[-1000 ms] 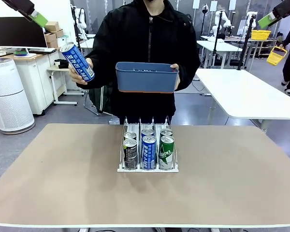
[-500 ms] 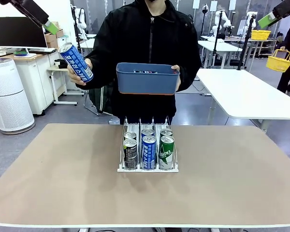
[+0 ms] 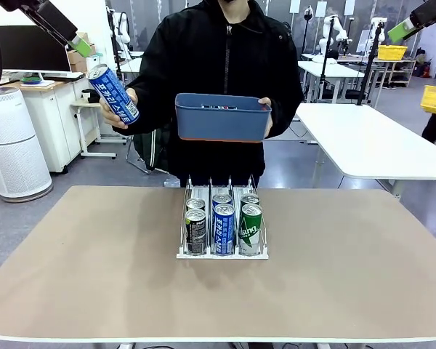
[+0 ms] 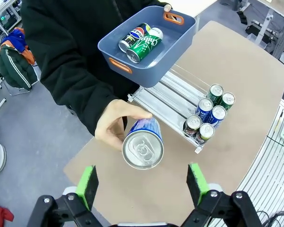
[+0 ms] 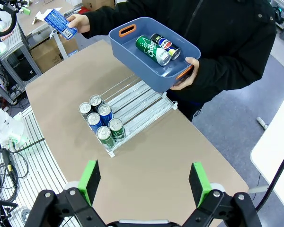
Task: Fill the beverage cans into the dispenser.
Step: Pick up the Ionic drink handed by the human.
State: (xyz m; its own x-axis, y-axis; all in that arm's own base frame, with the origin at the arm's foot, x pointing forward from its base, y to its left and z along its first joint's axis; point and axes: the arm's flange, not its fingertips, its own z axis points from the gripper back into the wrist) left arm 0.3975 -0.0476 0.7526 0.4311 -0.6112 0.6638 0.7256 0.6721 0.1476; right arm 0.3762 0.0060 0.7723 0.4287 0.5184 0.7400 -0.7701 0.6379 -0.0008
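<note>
Left gripper (image 4: pixel 142 182) spread wide, empty, facing silver top of slim blue aluminium can (image 4: pixel 143 144) in person's hand (image 4: pixel 114 124). Right gripper (image 5: pixel 144 182) spread wide, empty, high above tan table (image 5: pixel 170 151).

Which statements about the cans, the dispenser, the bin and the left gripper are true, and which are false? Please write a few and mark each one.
1. The dispenser holds six cans, two in each lane. True.
2. The person's raised hand holds a green can. False: it holds a blue can.
3. The bin rests on the dispenser. False: the person holds it up, clear of the dispenser.
4. Two cans lie in the bin. True.
5. The left gripper is shut on the blue can. False: it is open and apart from the can.
</note>
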